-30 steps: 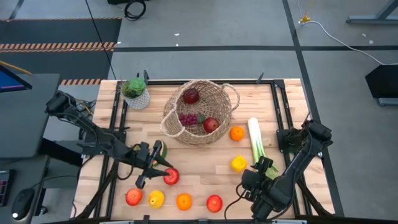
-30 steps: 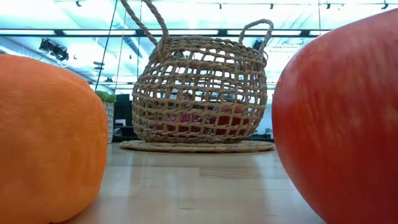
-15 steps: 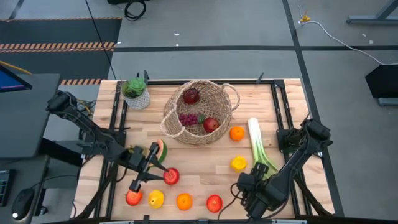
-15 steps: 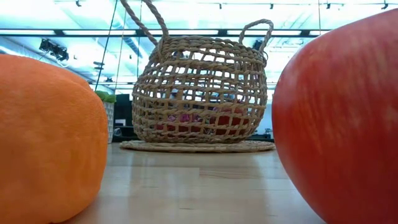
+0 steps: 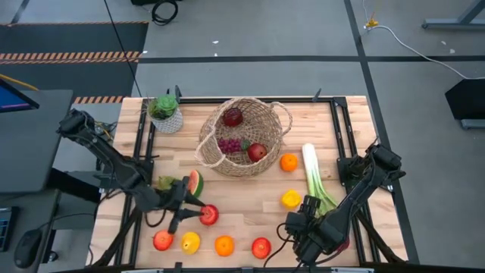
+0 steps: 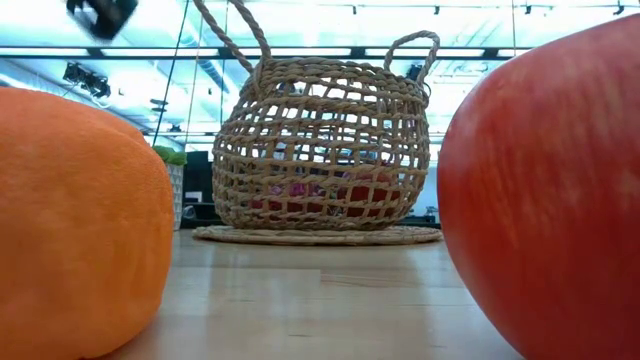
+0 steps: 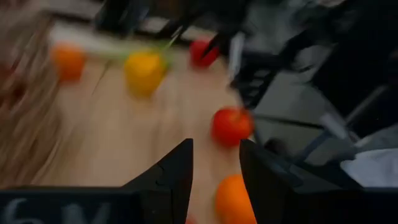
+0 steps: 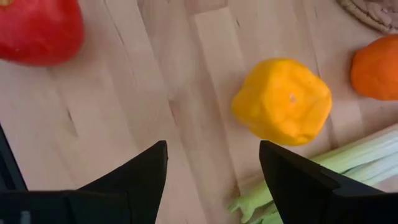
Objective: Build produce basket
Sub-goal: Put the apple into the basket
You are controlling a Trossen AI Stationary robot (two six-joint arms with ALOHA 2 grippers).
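The woven basket stands at the table's far middle, with two red apples and purple grapes inside. My left gripper hovers open beside a red apple, in front of the watermelon slice. It points toward the table's right, and its fingers have nothing between them. My right gripper hangs open above bare wood, between the yellow bell pepper and a red apple. The leek and an orange lie to the right of the basket.
Along the near edge lie a red apple, a yellow fruit, an orange and another red apple. A small potted plant stands at the far left. Bare wood lies between the basket and the front row.
My left gripper has dipped toward the near edge, then turned a little, toward the table's right beside the red apple; this uncovered the watermelon slice. My right gripper has drifted a little toward the table's left. No fruit has moved.
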